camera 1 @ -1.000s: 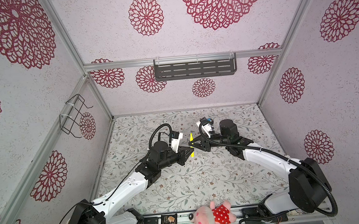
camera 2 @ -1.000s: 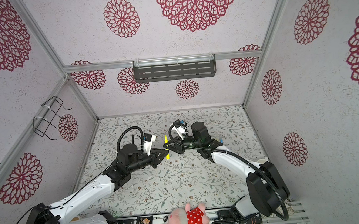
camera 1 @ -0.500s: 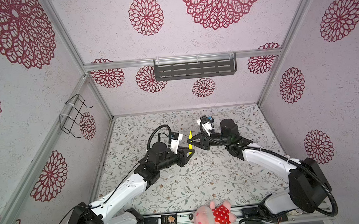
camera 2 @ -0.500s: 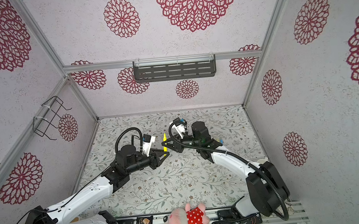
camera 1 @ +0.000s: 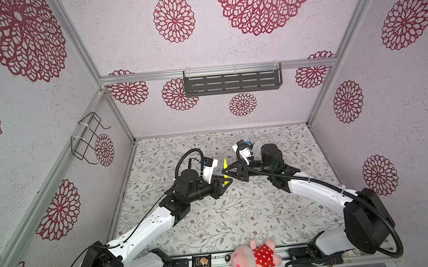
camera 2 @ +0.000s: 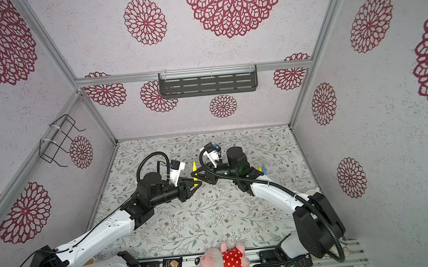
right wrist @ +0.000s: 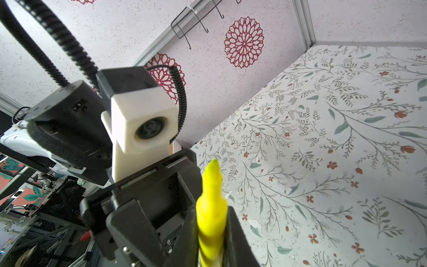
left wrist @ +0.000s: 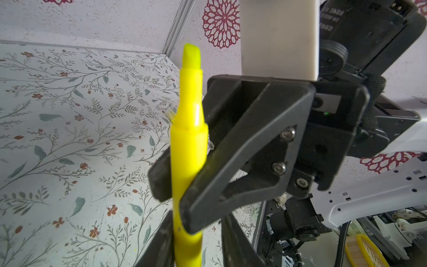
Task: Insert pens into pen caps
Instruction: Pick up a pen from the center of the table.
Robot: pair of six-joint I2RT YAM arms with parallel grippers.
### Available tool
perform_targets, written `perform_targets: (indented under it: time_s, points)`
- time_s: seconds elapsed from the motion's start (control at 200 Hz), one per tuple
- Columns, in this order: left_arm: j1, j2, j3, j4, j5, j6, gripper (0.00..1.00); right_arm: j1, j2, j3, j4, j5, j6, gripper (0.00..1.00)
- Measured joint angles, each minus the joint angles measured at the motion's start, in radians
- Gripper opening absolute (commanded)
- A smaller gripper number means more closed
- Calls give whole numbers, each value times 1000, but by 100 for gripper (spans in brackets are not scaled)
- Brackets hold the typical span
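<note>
A yellow pen stands nearly upright above the middle of the table. My right gripper is shut on its barrel, and the bare chisel tip points up. My left gripper is open around the pen's lower end, which lies against one finger and stays apart from the other. In a top view a blue pen and another yellow one lie behind the right arm. A small whitish pen cap lies on the floral cover.
A pink plush toy and a small dark packet sit on the front rail. A black shelf hangs on the back wall and a wire rack on the left wall. Both arms reach to mid-table.
My left gripper has opened its jaws around the pen's lower end. The right gripper keeps its hold, and the pen has hardly moved.
</note>
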Motion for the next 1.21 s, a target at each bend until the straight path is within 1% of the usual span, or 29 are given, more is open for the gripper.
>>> perform_targets:
  time_s: [0.14, 0.2, 0.325, 0.375, 0.54, 0.615, 0.65, 0.685, 0.715, 0.751, 0.776, 0.851, 0.911, 0.971, 1.106, 1.206]
  points:
    - [5, 0, 0, 8, 8, -5, 34, 4, 0, -2, 0, -10, 1, 1]
    - [7, 0, 0, 12, 12, -7, 32, 6, 0, -2, 0, -13, 1, 1]
    - [13, 0, -1, 12, 22, -14, 16, 10, -1, -2, 3, -23, 2, 1]
    - [18, 0, -2, 13, 29, -15, 11, 12, -1, -2, 5, -21, 0, 0]
    - [29, 0, -2, 13, 45, -18, 2, 13, -3, -2, 3, -21, 1, 1]
    - [32, 0, -2, 13, 50, -18, 0, 14, -3, -2, 3, -21, 1, 4]
    - [32, 0, -2, 13, 51, -18, 0, 14, -3, -2, 3, -21, 1, 7]
    - [32, 0, -2, 13, 52, -18, 0, 14, -3, -2, 3, -20, 1, 15]
    - [33, -1, -3, 13, 52, -18, 0, 14, -4, -2, 2, -19, 1, 26]
    - [33, -2, -3, 13, 53, -18, 0, 15, -6, -2, -1, -17, 2, 42]
    - [33, -4, -3, 12, 56, -18, 0, 16, -8, -2, -2, -14, 2, 49]
    - [33, -13, -7, 12, 57, -18, 0, 16, -17, -2, -13, -5, -9, 58]
    - [34, -23, -13, 13, 56, -18, 0, 17, -31, 0, -43, 11, -29, 63]
    - [36, -32, -20, 13, 56, -18, 0, 17, -50, 4, -87, 38, -60, 64]
    - [53, -62, -50, 14, 55, -18, 0, 7, -117, 6, -205, 116, -130, 64]
    - [72, -87, -75, 14, 55, -18, 0, -26, -185, 6, -266, 164, -159, 65]
